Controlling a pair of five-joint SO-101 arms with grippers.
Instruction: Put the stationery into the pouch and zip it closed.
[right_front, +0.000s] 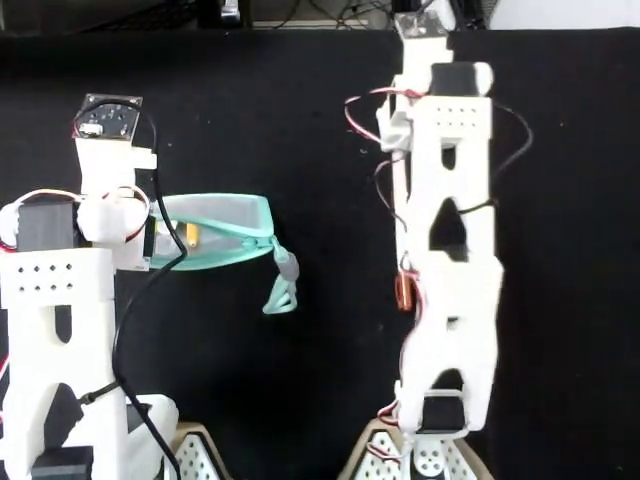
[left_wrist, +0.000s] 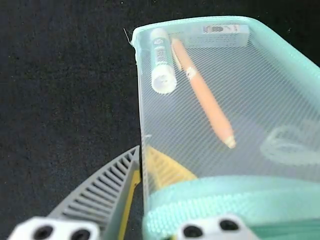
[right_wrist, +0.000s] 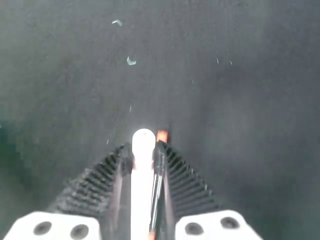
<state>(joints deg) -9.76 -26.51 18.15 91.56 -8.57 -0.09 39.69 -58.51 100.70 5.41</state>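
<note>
The left hand (left_wrist: 142, 156) is clamped on the edge of the pouch (left_wrist: 240, 115), one finger outside and the other showing through the mesh. Inside the pouch are a glue stick (left_wrist: 162, 60), an orange pen (left_wrist: 205, 95) and a white block (left_wrist: 225, 29). Well apart over the black surface (right_front: 300, 120), the right hand (right_wrist: 145, 147) is closed on a white stick (right_wrist: 142, 170), with an orange tip (right_wrist: 161, 135) beside it.

The pouch (left_wrist: 272, 85) is mint, the pen (left_wrist: 205, 97) orange
</note>
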